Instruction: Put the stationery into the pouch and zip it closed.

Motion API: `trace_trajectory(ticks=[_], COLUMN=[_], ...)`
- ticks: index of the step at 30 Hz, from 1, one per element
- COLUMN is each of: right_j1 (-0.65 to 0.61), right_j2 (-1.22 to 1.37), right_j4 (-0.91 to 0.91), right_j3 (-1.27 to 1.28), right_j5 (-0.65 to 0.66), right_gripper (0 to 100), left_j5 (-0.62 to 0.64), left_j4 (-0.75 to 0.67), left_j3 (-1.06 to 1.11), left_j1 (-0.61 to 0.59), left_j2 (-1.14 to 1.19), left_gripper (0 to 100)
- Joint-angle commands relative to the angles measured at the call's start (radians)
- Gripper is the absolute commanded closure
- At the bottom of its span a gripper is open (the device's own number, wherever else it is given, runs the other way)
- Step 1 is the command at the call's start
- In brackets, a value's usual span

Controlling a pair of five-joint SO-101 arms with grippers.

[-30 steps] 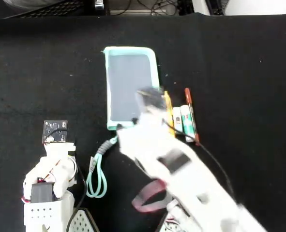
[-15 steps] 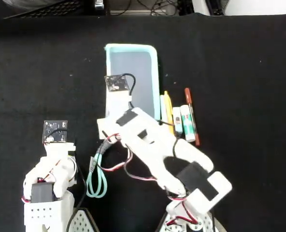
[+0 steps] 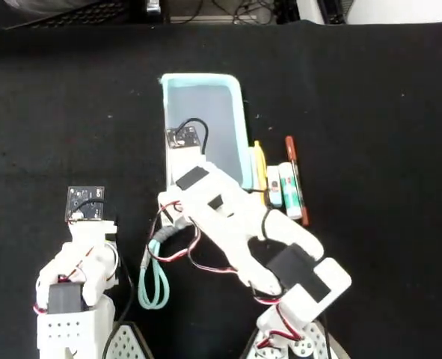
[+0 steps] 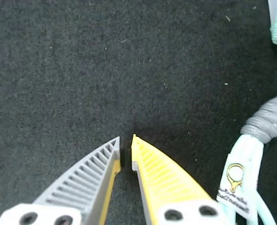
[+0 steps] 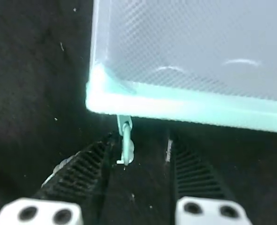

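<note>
A teal-edged mesh pouch (image 3: pixel 206 112) lies flat at the middle of the black table. To its right lie a yellow pen (image 3: pixel 259 168), a red pen (image 3: pixel 293 176) and two white-and-green items (image 3: pixel 281 187). My right arm (image 3: pixel 228 217) stretches over the pouch's near-left corner. In the right wrist view the pouch corner (image 5: pixel 129 101) shows with its zipper pull (image 5: pixel 125 143) hanging between the fingers of my open right gripper (image 5: pixel 138 145), untouched. My left gripper (image 4: pixel 125 139) is shut on nothing, over bare cloth, with the left arm (image 3: pixel 78 277) folded at the near left.
The pouch's teal wrist strap (image 3: pixel 153 273) loops on the table between the two arms; its grey cord and gold clasp (image 4: pixel 233 172) lie beside my left gripper. Cables and dark equipment sit past the table's far edge.
My right arm has swung left from the pens to the pouch's near-left corner and settled there. The strap has shifted slightly. The left arm has not moved.
</note>
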Motion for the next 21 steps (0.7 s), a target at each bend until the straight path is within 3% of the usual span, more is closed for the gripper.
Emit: trace_trajectory(ticks=[1, 6, 12, 17, 21], right_j1=[-0.009, 0.002, 0.003, 0.008, 0.087], right_j2=[-0.019, 0.073, 0.064, 0.062, 0.065], right_j4=[0.015, -0.009, 0.095, 0.110, 0.109], right_j3=[-0.010, -0.012, -0.061, -0.064, -0.062], right_j5=[-0.002, 0.008, 0.310, 0.413, 0.572], right_gripper=[83.2, 83.4, 83.6, 83.4, 84.0], left_j5=[-0.006, -0.006, -0.006, -0.006, -0.006], left_j4=[-0.012, -0.012, -0.012, -0.012, -0.012], left_j3=[0.015, 0.015, 0.015, 0.015, 0.015], left_j1=[0.012, 0.010, 0.007, 0.007, 0.008], left_j2=[-0.005, -0.005, -0.005, -0.005, -0.005], left_gripper=[94, 94, 94, 94, 94])
